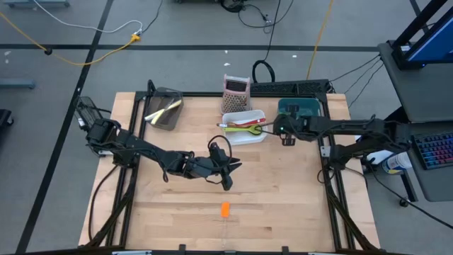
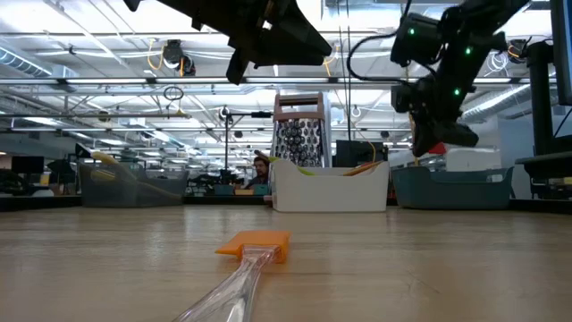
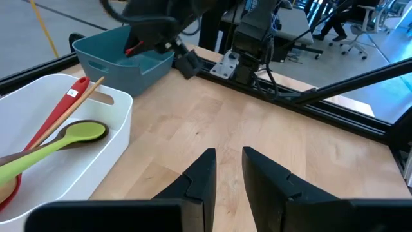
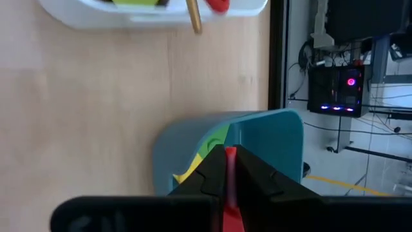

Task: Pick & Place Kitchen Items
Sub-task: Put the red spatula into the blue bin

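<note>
The right end effector (image 4: 228, 169) hung just above the near edge of the teal bin (image 1: 300, 108) at the back right of the table (image 1: 283, 205), its fingers pressed together on a slim red utensil (image 4: 230, 193) whose strip showed between them. Inside that bin, yellow and green pieces (image 4: 205, 154) lay under the fingers; what kind of utensils they were could not be told.

The left end effector (image 1: 226, 170) hovered over the middle of the table, clear of the surface, its two dark fingers (image 3: 203, 171) parted by a narrow gap with nothing between them and bare wood in front.

An orange-headed spatula with a clear handle (image 1: 224, 211) lay flat on the table near the front edge, well apart from both arms; in the low view its orange head (image 2: 257, 243) pointed towards the bins.

The white bin (image 1: 245, 126) sat at the back centre, beside the teal one. It held a green spoon (image 3: 61, 143), a red utensil (image 3: 72, 96) and a wooden one (image 3: 67, 109), the last two leaning out over its rim. Behind it stood the box grater (image 1: 236, 92), upright.

At the back left, the dark grey bin (image 1: 165, 108) held a yellow-green utensil (image 1: 163, 112) lying slantwise across it
</note>
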Controlling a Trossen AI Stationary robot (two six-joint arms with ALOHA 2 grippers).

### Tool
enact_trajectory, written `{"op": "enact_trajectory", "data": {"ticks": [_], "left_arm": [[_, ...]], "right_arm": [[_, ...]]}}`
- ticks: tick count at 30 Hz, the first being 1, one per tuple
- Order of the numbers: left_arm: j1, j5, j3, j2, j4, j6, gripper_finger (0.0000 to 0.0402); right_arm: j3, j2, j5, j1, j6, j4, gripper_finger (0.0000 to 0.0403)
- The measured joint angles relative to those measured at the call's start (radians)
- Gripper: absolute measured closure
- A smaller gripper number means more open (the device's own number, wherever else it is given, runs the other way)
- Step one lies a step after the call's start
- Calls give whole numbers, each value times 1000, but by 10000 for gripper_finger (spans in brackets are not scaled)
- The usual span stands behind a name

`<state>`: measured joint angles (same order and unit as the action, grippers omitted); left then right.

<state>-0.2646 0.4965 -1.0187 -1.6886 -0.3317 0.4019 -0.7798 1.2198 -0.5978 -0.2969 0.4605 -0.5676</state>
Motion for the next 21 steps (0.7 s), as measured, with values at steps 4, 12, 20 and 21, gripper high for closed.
{"op": "enact_trajectory", "data": {"ticks": [4,12,20,21], "left_arm": [[0,0,0,0,0,0,325],[0,1,0,0,0,0,325],[0,1,0,0,-1,-1,325],[0,1,0,0,0,-1,325]], "right_arm": [[72,0,0,-51,48,93,390],[168,0,23,-122,134,271,390],[225,0,210,-194,137,390,389],[228,0,208,-201,137,391,388]]}}
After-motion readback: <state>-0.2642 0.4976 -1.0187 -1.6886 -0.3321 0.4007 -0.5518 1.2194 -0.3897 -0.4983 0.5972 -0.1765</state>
